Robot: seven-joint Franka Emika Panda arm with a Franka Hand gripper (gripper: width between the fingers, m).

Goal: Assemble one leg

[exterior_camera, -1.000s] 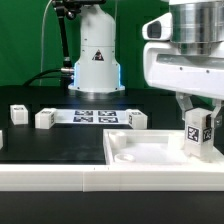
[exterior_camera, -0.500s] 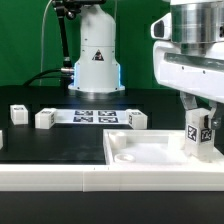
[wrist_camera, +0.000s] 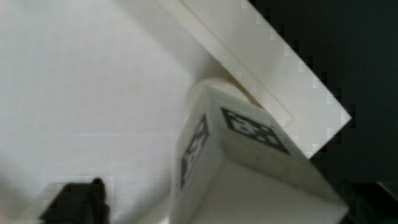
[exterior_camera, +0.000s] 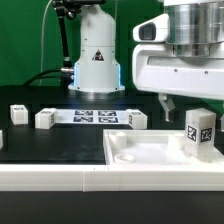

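Leg (exterior_camera: 201, 133) and gripper (exterior_camera: 190, 104) are apart. The claw hangs just above the small block with its jaws spread and the block between them. One dark finger (exterior_camera: 166, 105) shows clear of the block toward the exterior view's left, and the wrist view also shows a gap between a fingertip and the block. The leg stands upright with its tagged face to the camera, in the corner of the large white panel (exterior_camera: 140, 156) at the exterior view's right, close against the raised rim. Beyond the panel, on the black table (exterior_camera: 55, 142), three more small white blocks (exterior_camera: 45, 118) stand in a row with the marker board (exterior_camera: 95, 116) between them, in front of the arm's base (exterior_camera: 97, 58).
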